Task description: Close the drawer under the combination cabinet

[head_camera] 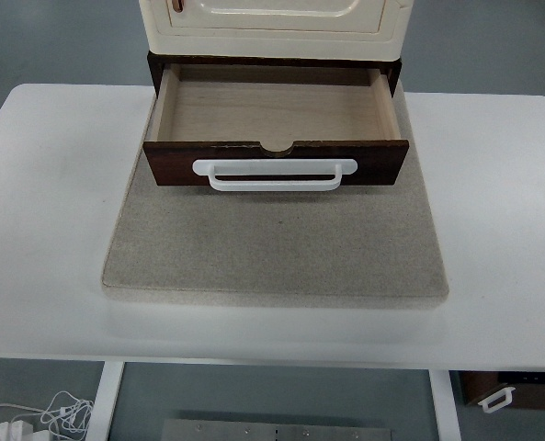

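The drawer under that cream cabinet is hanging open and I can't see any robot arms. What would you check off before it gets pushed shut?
1. Drawer open and needing the push: ok, it is pulled out toward the near edge.
2. Inside free of items that could jam: ok, only the bare wooden floor shows.
3. White handle and dark front panel clear to press: ok, nothing in front of them.
4. Grey mat under the drawer lying flat: ok, no visible folds.
5. Cabinet steady enough to take the push: cannot tell.
6. A hand in position: not ok, neither is in view.
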Motion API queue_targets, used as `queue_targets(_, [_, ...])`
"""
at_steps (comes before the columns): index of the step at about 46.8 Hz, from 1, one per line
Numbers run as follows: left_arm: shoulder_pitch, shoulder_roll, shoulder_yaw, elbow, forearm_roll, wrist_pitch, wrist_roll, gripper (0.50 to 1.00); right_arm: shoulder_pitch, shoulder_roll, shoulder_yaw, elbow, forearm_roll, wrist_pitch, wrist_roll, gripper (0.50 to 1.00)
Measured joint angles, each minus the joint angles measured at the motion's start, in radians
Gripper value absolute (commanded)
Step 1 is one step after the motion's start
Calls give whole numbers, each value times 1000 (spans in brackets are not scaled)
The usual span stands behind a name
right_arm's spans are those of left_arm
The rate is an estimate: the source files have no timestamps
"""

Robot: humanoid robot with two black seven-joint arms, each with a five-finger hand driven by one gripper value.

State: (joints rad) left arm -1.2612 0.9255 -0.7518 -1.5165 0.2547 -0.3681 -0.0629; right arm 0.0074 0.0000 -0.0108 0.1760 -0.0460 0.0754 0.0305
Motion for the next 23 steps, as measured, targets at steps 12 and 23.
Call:
queue_targets(12, [-74,-62,123,-9,12,-6,12,1000,0,0,0,0,0,0,0,952])
queue_targets(23, [-176,-92,251,-35,18,-11,74,1000,0,0,0,0,0,0,0,952])
